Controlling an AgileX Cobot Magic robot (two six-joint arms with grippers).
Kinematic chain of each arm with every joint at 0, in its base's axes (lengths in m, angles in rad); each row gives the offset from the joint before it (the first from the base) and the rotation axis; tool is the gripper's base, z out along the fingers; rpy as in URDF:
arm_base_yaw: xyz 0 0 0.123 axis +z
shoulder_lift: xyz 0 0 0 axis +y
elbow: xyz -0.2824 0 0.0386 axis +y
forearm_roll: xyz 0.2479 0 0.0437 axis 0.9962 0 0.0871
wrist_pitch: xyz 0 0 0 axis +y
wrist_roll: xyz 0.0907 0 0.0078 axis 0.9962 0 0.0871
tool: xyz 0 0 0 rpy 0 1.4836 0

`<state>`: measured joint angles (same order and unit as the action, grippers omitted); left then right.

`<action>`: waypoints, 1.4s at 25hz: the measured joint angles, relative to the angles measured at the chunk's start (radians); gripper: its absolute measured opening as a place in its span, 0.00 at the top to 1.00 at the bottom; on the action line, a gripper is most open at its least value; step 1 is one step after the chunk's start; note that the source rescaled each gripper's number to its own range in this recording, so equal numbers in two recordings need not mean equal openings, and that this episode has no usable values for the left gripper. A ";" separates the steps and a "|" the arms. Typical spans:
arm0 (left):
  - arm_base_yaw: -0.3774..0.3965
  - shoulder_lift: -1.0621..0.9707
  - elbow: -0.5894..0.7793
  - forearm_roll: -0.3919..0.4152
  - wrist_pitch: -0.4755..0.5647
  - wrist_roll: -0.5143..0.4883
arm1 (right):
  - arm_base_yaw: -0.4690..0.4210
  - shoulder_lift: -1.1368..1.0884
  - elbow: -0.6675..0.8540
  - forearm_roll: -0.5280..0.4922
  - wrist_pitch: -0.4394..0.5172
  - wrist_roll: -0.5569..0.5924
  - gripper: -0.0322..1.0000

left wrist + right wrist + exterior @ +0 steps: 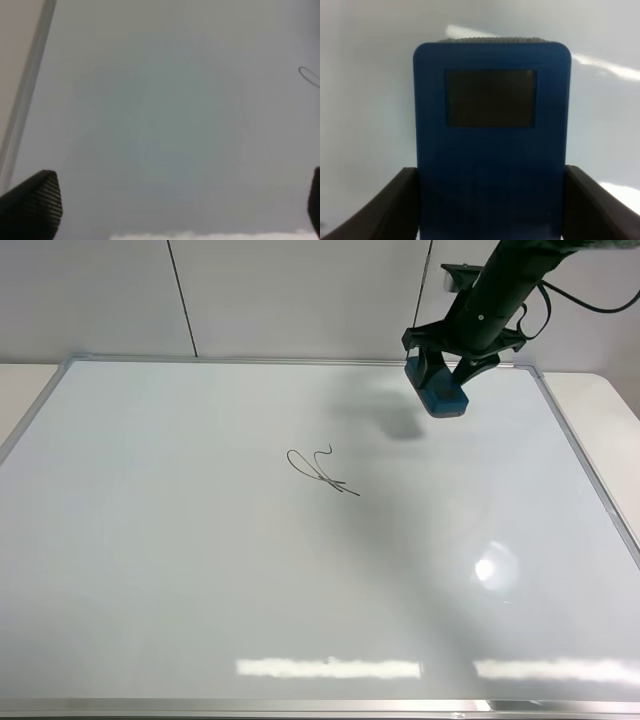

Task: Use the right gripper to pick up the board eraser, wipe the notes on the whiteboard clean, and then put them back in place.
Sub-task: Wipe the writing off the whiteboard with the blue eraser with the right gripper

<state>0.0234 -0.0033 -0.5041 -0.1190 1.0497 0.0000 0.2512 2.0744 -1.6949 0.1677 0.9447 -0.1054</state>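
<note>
My right gripper [438, 372] is shut on the teal-blue board eraser [438, 392] and holds it above the far right part of the whiteboard [150, 570], its shadow on the board below. In the right wrist view the eraser [492, 145] fills the frame between my two fingers [385, 210], one dark patch showing. The notes [322, 471], a thin black squiggle, lie near the board's middle, left of and nearer than the eraser. A loop of the notes [310, 76] shows in the left wrist view. My left gripper [182, 200] hovers open over bare whiteboard [150, 125].
The board's silver frame [590, 465] runs along all sides; its left edge [27, 95] shows in the left wrist view. Bright glare spots [490, 567] lie on the near right of the board. A white wall stands behind.
</note>
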 joint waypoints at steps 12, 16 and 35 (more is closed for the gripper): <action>0.000 0.000 0.000 0.000 0.000 0.000 | 0.351 0.033 0.000 -0.038 -0.054 0.068 0.95; 0.000 0.000 0.000 0.000 0.000 0.000 | 0.447 0.097 0.000 -0.053 -0.097 0.121 0.95; 0.000 0.000 0.000 0.000 0.000 0.000 | 0.512 0.198 0.000 -0.272 -0.140 0.290 0.95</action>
<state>0.0234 -0.0033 -0.5041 -0.1190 1.0497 0.0000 0.7635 2.2721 -1.6949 -0.1042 0.8044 0.1847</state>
